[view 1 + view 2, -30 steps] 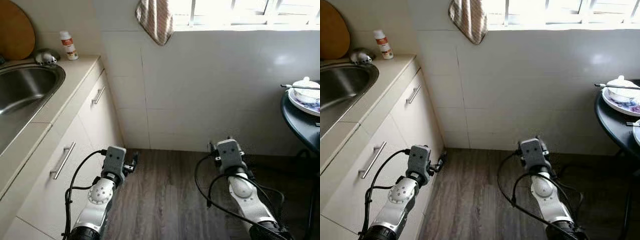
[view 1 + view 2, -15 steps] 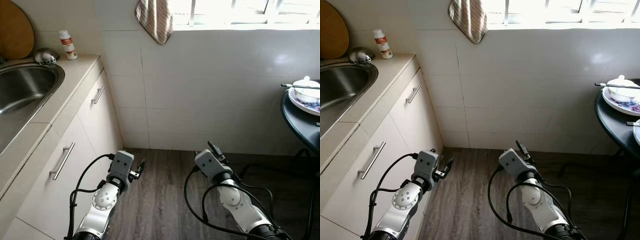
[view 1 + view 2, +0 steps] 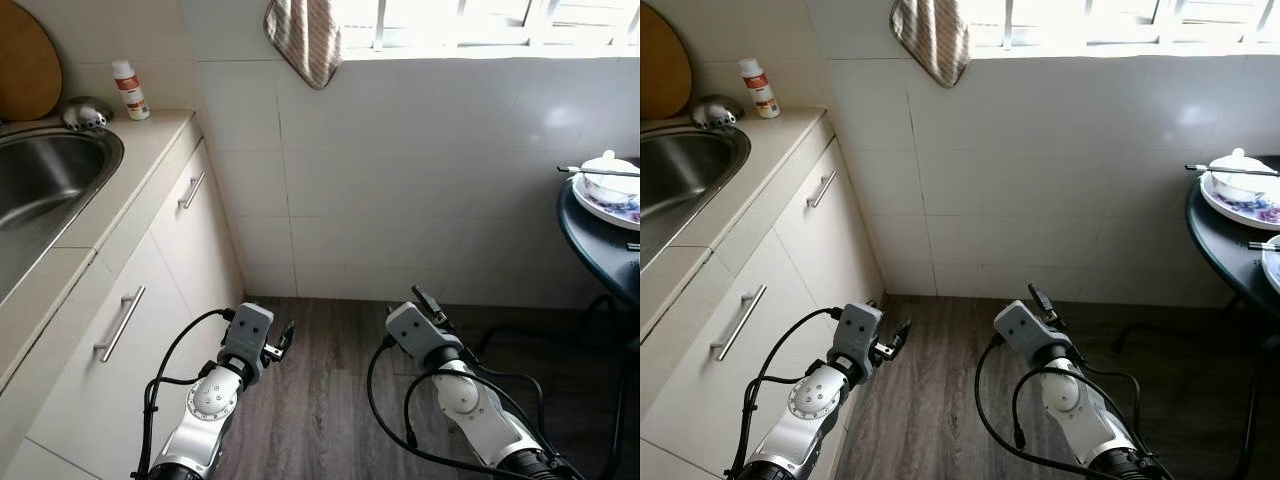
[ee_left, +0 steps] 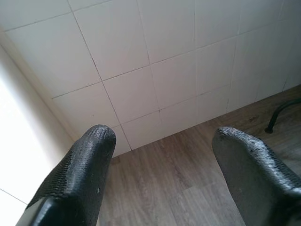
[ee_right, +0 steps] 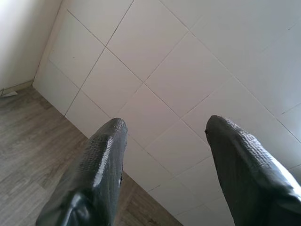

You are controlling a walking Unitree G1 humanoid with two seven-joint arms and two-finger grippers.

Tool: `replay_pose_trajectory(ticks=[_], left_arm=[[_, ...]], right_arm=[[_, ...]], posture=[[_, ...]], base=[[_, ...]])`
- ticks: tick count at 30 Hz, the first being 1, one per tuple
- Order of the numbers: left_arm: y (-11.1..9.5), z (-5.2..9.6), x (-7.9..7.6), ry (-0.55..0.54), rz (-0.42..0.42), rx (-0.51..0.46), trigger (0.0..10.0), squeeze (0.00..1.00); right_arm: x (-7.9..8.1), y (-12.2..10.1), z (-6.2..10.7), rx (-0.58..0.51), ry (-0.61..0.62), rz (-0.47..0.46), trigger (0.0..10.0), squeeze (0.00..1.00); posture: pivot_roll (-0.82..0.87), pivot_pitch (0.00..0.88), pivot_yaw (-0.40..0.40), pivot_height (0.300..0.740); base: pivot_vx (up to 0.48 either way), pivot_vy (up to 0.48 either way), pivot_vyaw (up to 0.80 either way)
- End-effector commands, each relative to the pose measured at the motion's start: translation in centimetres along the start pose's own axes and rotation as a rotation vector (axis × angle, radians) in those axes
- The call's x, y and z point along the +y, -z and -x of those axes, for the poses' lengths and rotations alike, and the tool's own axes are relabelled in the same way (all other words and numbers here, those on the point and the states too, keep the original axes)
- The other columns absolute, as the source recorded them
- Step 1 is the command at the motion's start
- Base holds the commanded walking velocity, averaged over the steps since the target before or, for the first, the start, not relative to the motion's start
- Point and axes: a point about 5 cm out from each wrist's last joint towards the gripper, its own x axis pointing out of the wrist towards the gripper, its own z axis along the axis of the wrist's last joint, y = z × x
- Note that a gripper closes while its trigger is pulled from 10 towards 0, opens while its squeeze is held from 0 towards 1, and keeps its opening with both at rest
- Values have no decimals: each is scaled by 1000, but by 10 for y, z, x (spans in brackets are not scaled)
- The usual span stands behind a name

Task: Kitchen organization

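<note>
both arms have swung inward and lower over the last second: the left gripper (image 3: 283,337) and the right gripper (image 3: 425,300) now hang low in front of the body over the wooden floor (image 3: 330,390), closer to each other than they were. the head views have also slid a little, so the camera has moved too, and part of the shift is the robot turning, not the things.

in the wrist views both grippers are spread wide with nothing between the fingers (image 4: 84,165); each looks at the white tiled wall (image 3: 420,180) and the floor below it. neither is near anything it could take.

the things to organise are well apart from the arms. to the left, the surface (image 3: 130,170) carries the sink (image 3: 40,190), with a small white bottle (image 3: 131,89) and a round metal piece (image 3: 82,113) at its back edge and a wooden board (image 3: 25,60) leaning on the wall. below are cabinet doors with bar handles (image 3: 121,322). to the right, a dark round table (image 3: 595,245) holds a plate (image 3: 610,208) with a white lidded bowl (image 3: 611,178) and a stick-like utensil laid across it. a striped cloth (image 3: 306,38) hangs by the window.

my reading: no organising step is in hand yet. the tucked arms and drifting view suggest the robot is repositioning between the sink side and the table side; which it will go for cannot be told.
</note>
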Motion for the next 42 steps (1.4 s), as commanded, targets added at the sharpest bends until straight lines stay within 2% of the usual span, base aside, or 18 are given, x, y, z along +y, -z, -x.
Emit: replay_pose_trajectory(ticks=[1, 11, 25, 39, 42], left_arm=[[1, 0, 1, -6, 6, 13, 10000, 0], [1, 0, 1, 8, 3, 15, 10000, 0], [2, 0, -1, 25, -1, 23, 10000, 0], [3, 0, -3, 33, -15, 38, 10000, 0], [3, 0, -2, 23, 8, 28, 10000, 0]], right_arm=[[1, 2, 1, 12, -15, 10, 10000, 0], [6, 3, 2, 20, -53, 3, 10000, 0], [8, 3, 3, 22, -93, -70, 10000, 0], [8, 3, 3, 23, -116, -62, 10000, 0], [8, 3, 4, 24, -118, -62, 10000, 0]], posture=[[45, 0, 44, 740], [46, 0, 44, 740], [44, 0, 47, 740], [43, 0, 45, 740], [41, 0, 45, 740]], base=[[0, 0, 0], [0, -96, 0], [0, 0, 0], [0, -463, 0], [0, -160, 0]])
